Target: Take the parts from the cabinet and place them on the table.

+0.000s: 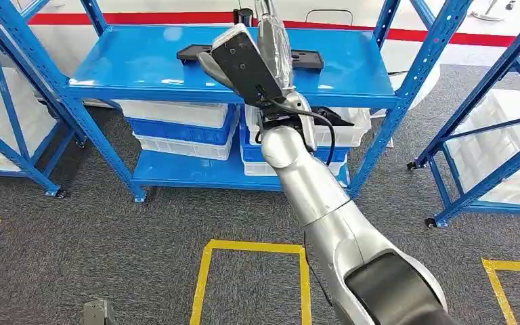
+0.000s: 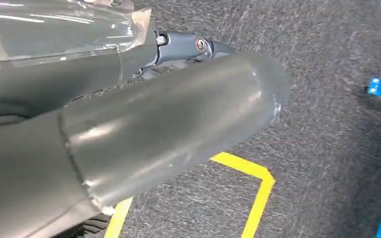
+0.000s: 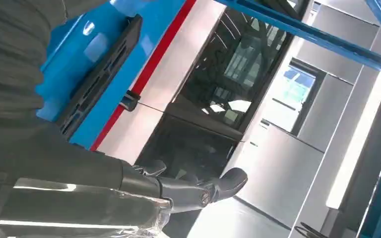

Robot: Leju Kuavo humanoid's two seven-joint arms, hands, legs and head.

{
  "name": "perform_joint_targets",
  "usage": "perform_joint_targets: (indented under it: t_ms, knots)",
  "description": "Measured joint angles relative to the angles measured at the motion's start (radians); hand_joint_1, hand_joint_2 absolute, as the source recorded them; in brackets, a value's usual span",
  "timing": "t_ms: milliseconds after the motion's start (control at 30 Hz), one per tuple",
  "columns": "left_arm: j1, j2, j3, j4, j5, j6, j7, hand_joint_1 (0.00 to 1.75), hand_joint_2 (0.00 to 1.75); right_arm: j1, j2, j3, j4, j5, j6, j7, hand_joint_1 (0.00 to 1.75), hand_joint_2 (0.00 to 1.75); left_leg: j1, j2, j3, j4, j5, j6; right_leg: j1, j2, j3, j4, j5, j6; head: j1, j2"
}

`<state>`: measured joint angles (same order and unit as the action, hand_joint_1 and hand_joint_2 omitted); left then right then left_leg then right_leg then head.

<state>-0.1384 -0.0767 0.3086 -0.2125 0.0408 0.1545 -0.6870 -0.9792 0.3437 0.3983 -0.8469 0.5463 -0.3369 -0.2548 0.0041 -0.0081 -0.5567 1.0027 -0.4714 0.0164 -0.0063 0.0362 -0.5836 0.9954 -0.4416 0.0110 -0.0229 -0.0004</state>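
A long flat black part point(image 1: 306, 59) lies across the top blue shelf point(image 1: 128, 68) of the cabinet; in the right wrist view the same black part point(image 3: 96, 79) runs along the shelf edge. My right hand point(image 1: 273, 40) is raised over the middle of it, hiding that stretch. Its fingers point(image 3: 218, 186) are stretched out and hold nothing; I cannot tell whether they touch the part. My left hand point(image 2: 144, 124) hangs low over the grey carpet with nothing in it, thumb and a dark finger point(image 2: 198, 45) extended.
White and blue bins point(image 1: 183, 128) are stacked on the lower shelf, one with a black part point(image 1: 332, 116) inside. More blue racks point(image 1: 487, 135) stand left and right. Yellow tape squares point(image 1: 206, 271) mark the carpet.
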Motion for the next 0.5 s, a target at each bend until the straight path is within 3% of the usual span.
perform_joint_targets:
  t_ms: [300, 367, 400, 433, 500]
  knots:
    - [-0.013, -0.013, -0.004, -0.001, -0.008, -0.002, 0.000, 0.00, 0.00, 0.024, -0.025, -0.025, -0.053, -0.010, 0.011, 0.000, 0.00, 1.75, -0.003, -0.002, -0.005, 0.009, -0.001, 0.003, -0.007, 0.000, -0.002, -0.002, 0.004, 0.006, -0.001, 0.000]
    - [-0.032, -0.026, -0.013, -0.002, -0.014, 0.000, 0.012, 0.00, 0.00, 0.033, -0.045, -0.043, -0.077, -0.025, 0.016, 0.000, 0.00, 1.75, -0.004, -0.003, -0.007, 0.008, 0.001, 0.009, -0.007, 0.001, 0.000, -0.008, 0.008, 0.013, -0.001, 0.000]
    - [-0.042, -0.035, -0.018, -0.004, -0.018, 0.003, 0.016, 0.00, 0.00, 0.036, -0.053, -0.050, -0.087, -0.028, 0.016, 0.000, 0.00, 1.75, 0.003, 0.001, 0.000, -0.009, 0.012, 0.021, 0.000, -0.001, -0.003, -0.006, 0.007, 0.017, 0.000, 0.000]
    - [-0.053, -0.044, -0.023, -0.006, -0.021, 0.004, 0.018, 0.00, 0.00, 0.039, -0.068, -0.058, -0.098, -0.030, 0.016, -0.001, 0.00, 1.75, 0.006, 0.006, 0.006, -0.020, 0.017, 0.025, -0.002, -0.014, -0.017, 0.013, -0.002, 0.018, 0.001, 0.000]
    - [-0.069, -0.061, -0.029, -0.009, -0.021, -0.003, 0.027, 0.00, 0.00, 0.043, -0.087, -0.069, -0.108, -0.032, 0.019, -0.001, 0.00, 1.75, 0.006, 0.011, 0.006, -0.021, 0.019, 0.030, -0.004, -0.021, -0.080, 0.140, -0.057, 0.012, 0.004, 0.000]
